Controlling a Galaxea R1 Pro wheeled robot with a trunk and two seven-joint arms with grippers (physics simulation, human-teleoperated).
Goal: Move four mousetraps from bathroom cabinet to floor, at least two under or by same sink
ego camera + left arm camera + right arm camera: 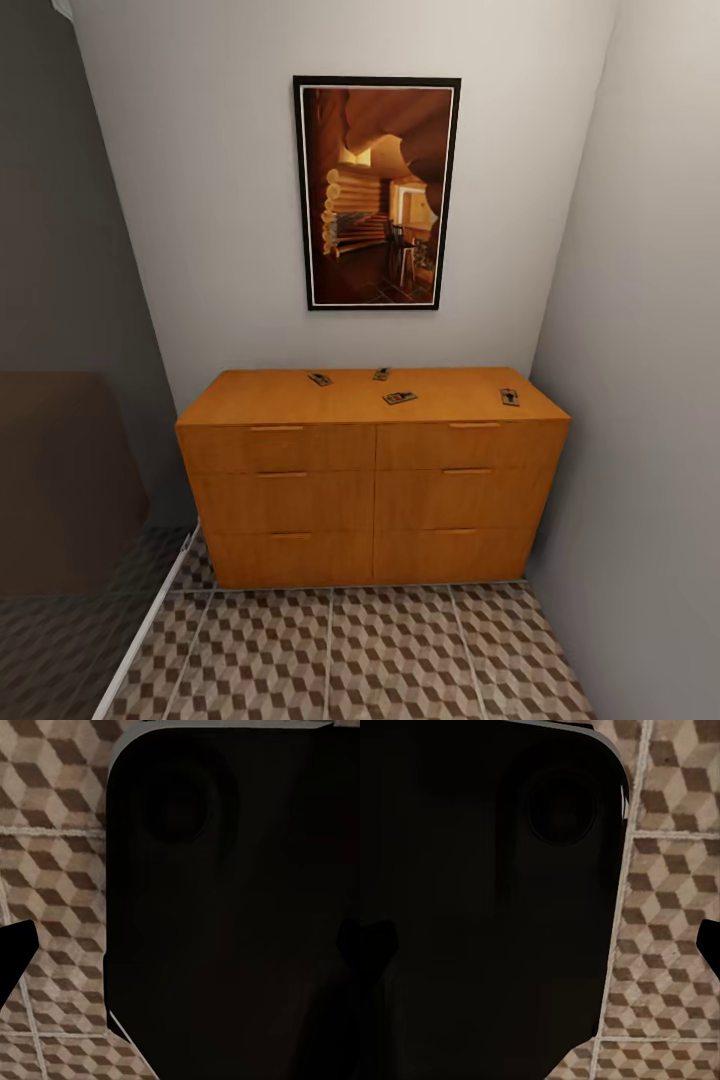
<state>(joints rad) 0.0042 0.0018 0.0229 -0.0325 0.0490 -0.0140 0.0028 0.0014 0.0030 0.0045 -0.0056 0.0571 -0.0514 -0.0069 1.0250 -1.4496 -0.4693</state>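
Where the cabinet [372, 490] fills the frame's centre between a glass panel [70, 400] at left and the right wall [640, 400], open bathroom floor [400, 655] lies below; four mousetraps [319, 379] [381, 374] [400, 398] [510, 397] sit apart on its top, long axes differently angled. Whether either gripper is open, I cannot tell.

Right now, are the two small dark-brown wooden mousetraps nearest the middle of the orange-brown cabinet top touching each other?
Apart. The head view shows the mousetrap nearer the wall and the mousetrap nearer the front edge with bare orange-brown cabinet top between them.
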